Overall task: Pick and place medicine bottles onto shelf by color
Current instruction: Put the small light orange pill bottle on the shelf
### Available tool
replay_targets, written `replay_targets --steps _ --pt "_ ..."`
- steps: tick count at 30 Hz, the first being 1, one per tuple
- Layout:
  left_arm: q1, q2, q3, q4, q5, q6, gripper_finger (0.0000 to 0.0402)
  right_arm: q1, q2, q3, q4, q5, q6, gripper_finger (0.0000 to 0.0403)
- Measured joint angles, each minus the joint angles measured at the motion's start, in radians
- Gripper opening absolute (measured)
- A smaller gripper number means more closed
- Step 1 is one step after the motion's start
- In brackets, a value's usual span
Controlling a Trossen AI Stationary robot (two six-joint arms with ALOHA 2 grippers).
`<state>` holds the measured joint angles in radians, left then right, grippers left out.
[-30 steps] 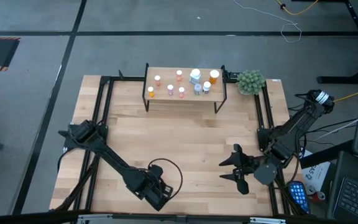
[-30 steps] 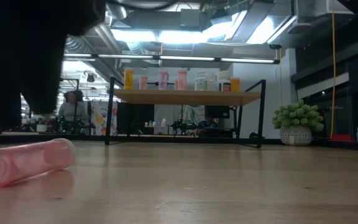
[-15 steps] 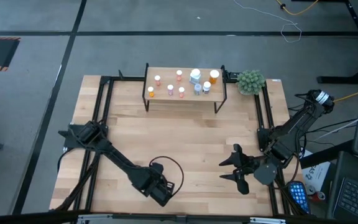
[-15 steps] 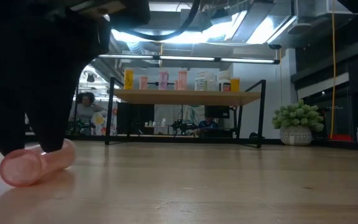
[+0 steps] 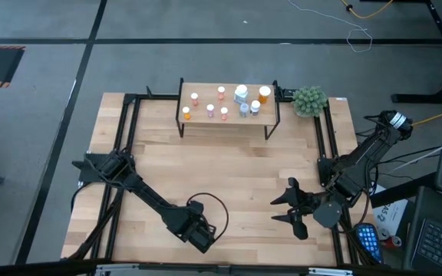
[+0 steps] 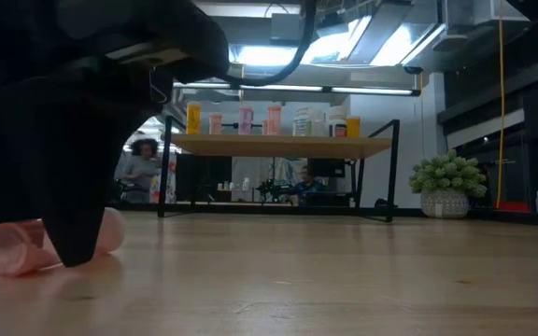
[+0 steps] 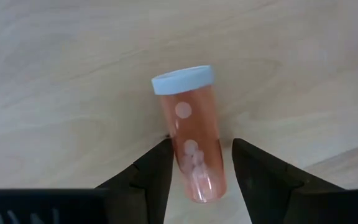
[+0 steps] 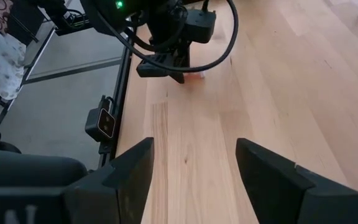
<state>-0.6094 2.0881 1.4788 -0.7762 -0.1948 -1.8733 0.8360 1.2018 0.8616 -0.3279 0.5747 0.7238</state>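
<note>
One pink bottle (image 7: 190, 143) seen lying on desk (image 5: 236, 176), well in front of shelf (image 5: 227, 107). Left gripper (image 7: 196, 171) fingers spread open astride body, not yet closed. Right gripper (image 5: 288, 208) open, idle nearby. Judged light, smooth, rolls easily; mid-body grip advised.

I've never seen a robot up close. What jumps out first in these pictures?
A pink bottle with a white cap lies on its side on the wooden table, near the front edge. The left gripper hangs right over it, one of its open fingers on each side. At the back, a small shelf carries a cluster of little bottles, with a green plant beside it.
</note>
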Motion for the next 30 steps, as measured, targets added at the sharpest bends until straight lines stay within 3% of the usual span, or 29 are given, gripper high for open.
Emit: replay_targets --steps 4,11,20,26,30 --pt "0.0 0.001 0.0 -0.001 -0.011 0.056 0.0154 0.0 0.0 0.0 0.0 0.0 0.004 0.0229" --pt "-0.001 0.001 -0.001 -0.004 -0.032 0.128 0.0103 0.0 0.0 0.0 0.0 0.0 0.007 0.0229" --pt "0.019 -0.087 -0.006 0.008 -0.253 0.363 0.009 -0.001 0.0 0.0 0.01 0.0 0.008 0.0229" --pt "0.053 -0.176 -0.005 0.086 -0.411 0.607 0.009 -0.001 0.0 0.0 0.027 0.029 0.005 0.0229" --pt "0.069 -0.217 -0.003 0.26 -0.467 0.878 0.009 -0.001 0.0 0.0 0.037 0.104 -0.003 0.0229"
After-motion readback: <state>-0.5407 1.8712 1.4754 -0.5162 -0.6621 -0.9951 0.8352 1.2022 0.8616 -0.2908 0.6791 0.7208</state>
